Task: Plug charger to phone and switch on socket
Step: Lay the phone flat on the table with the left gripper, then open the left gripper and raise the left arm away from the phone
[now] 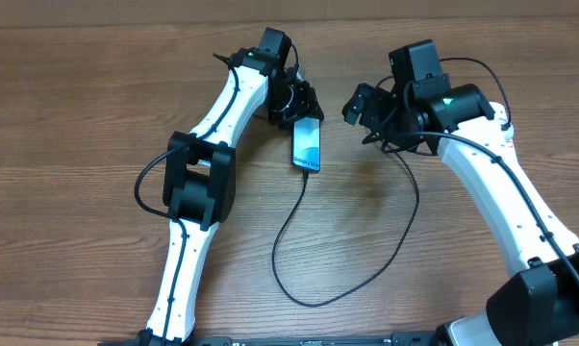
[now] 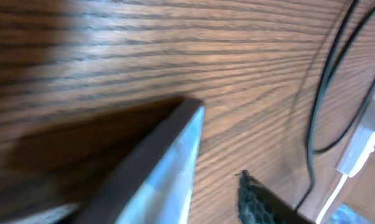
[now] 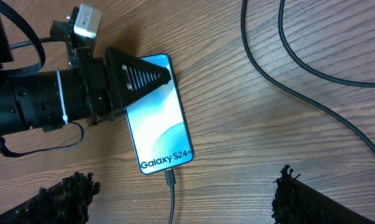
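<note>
While the wooden table [image 1: 78, 77] shows no socket in plain sight (a white shape [image 2: 362, 146] at the right edge of the left wrist view could be part of it, can't tell), the phone [image 1: 308, 144] lies upper centre overhead. Its long axis runs top to bottom of the frame, text end lowest. Left gripper [image 3: 153, 78] is right on the phone's upper end, one finger across the screen and the other hidden, so clamped or just resting, I can't say. Right gripper [image 3: 187, 186] hangs just right of the phone, fingers wide apart, empty. The charger [image 1: 275, 255] leaves the lower short edge, loops toward the bottom of the frame, then climbs upper right and vanishes under the right gripper, so that arm looks nearer the plug end. Connector tip [image 3: 169, 177] looks seated in the phone.
</note>
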Robot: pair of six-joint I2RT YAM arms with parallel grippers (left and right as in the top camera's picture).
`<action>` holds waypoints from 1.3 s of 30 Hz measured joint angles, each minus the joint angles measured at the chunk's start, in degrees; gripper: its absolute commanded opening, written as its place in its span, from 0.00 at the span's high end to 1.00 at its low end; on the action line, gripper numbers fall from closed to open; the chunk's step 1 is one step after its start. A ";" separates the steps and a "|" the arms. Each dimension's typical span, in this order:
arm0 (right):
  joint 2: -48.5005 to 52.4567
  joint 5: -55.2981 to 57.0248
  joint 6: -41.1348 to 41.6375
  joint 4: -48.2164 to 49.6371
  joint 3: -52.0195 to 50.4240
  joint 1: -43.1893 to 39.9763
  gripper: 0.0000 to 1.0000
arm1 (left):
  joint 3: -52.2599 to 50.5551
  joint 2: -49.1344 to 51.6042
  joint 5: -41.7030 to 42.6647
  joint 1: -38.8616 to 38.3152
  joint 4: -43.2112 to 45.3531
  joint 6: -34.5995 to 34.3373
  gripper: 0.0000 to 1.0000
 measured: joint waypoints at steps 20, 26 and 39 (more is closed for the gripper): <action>0.00 0.00 -0.04 -0.26 0.00 0.00 0.05 | 0.92 -1.81 -8.17 -0.35 -7.63 -0.28 0.00; 0.00 -0.02 -0.04 -0.55 0.00 -0.02 0.05 | 0.96 -2.03 -11.37 -0.15 -10.23 -0.28 0.00; 0.00 0.00 -0.15 -0.66 0.00 0.00 0.00 | -0.50 -6.80 -22.75 2.45 -13.55 5.11 0.00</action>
